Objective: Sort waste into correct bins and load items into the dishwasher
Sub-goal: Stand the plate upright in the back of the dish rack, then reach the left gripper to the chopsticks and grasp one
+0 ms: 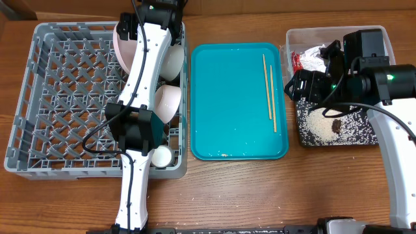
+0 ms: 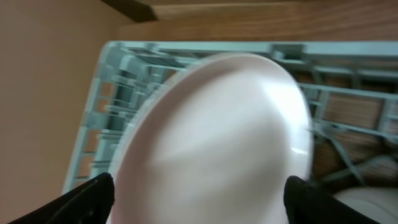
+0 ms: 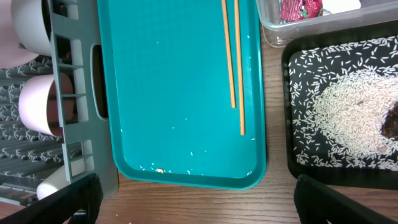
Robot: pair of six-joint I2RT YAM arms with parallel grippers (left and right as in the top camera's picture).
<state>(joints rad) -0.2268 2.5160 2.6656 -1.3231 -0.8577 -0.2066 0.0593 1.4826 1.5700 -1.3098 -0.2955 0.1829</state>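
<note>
Starting at our end of the table, the small cup point(image 1: 161, 155) sits in the near corner of the dish rack point(image 1: 58, 97), around 7 o'clock, just beside the left arm point(image 1: 140, 84). Over at 3 o'clock we've got the black tray point(image 3: 291, 155). It's covered in rice grains point(image 3: 348, 118), and the brown lump point(image 1: 335, 125) sits in the middle of the heap. A few more grains are scattered along the near edge of the teal tray point(image 1: 227, 97), which fills the middle of the table.

A bit further out, the chopsticks point(image 3: 229, 56) lie side by side on the teal tray's 3 o'clock half, close but not touching. The right gripper point(image 3: 196, 186) hangs up above where the teal tray and the two bins meet. Its fingers are spread wide with nothing between them. Two bowls sit tipped on their sides along the rack's 3 o'clock wall, one point(image 1: 168, 101) nearer us and one point(image 1: 172, 62) behind it.

At 1 o'clock the clear tub point(image 1: 309, 38) holds the red-and-silver wrapper point(image 3: 298, 9) and the white paper point(image 1: 316, 52), right up against each other.

Farthest out, around 11 o'clock, the large plate point(image 2: 217, 124) stands tilted at the rack's far side. The left gripper point(image 2: 202, 199) is right at it with its fingers spread apart. We can't tell if they touch the plate.
</note>
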